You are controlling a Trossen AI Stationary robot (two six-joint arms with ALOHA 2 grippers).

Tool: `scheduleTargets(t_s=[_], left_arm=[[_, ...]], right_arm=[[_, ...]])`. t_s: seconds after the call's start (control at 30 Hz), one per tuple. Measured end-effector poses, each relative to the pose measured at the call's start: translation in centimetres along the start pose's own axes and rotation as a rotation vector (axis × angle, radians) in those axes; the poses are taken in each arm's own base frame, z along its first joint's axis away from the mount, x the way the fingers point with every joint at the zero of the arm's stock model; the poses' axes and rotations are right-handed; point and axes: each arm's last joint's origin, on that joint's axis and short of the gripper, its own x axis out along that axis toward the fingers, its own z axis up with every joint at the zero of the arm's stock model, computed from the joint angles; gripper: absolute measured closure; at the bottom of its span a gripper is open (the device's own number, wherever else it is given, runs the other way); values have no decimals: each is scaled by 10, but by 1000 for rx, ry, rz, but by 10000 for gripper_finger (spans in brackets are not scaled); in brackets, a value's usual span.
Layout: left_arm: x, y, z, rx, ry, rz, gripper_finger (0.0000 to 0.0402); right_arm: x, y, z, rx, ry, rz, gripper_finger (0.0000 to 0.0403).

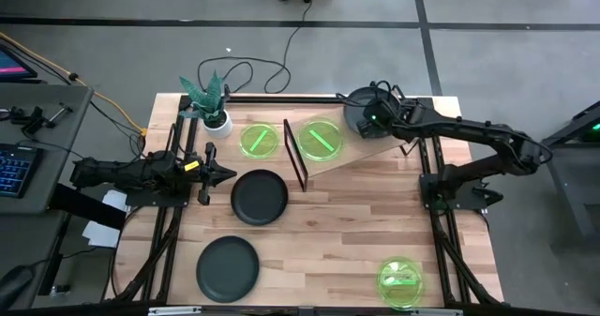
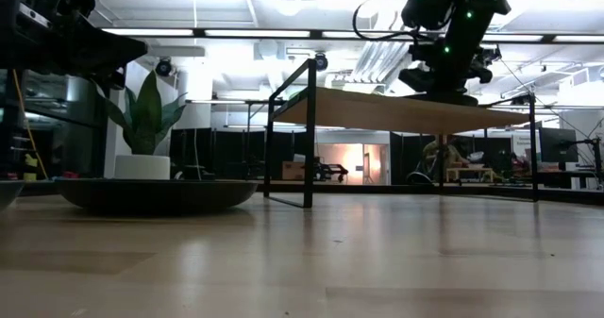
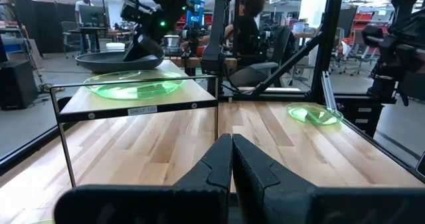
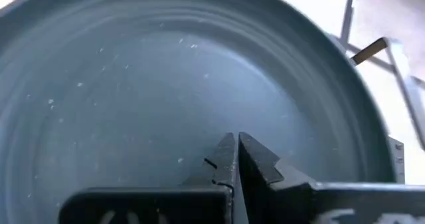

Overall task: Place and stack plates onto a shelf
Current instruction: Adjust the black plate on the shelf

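The light-wood shelf stands tilted on its black frame at the table's far side. A dark grey plate lies on its far right end, and a neon-green plate lies beside it on the board. My right gripper is shut and points down into the dark plate's hollow. Two more dark plates rest flat on the table, as do two green ones. My left gripper is shut and hovers left of the middle dark plate. My right gripper comes from above with shut fingers pointing at the inner face of the dark plate on the shelf. I cannot tell whether the tips touch the plate. The plate lies on the board.
A white pot with a green plant stands at the far left, well left of the shelf's left frame. Cables lie behind the table's far edge. Bare wood shows between the near dark plate and the near green plate.
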Motion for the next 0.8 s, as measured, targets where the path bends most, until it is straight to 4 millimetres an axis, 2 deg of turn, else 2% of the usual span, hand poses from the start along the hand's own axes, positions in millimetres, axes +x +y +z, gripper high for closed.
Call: scheduleTargets(t_s=[0.43, 0.8], left_arm=[[0, 0, 0, 0, 0, 0, 398], [0, 0, 0, 0, -1, 0, 398]], right_arm=[[-5, -3, -8, -68, 82, 21, 403], [-24, 4, -19, -100, 101, 84, 403]])
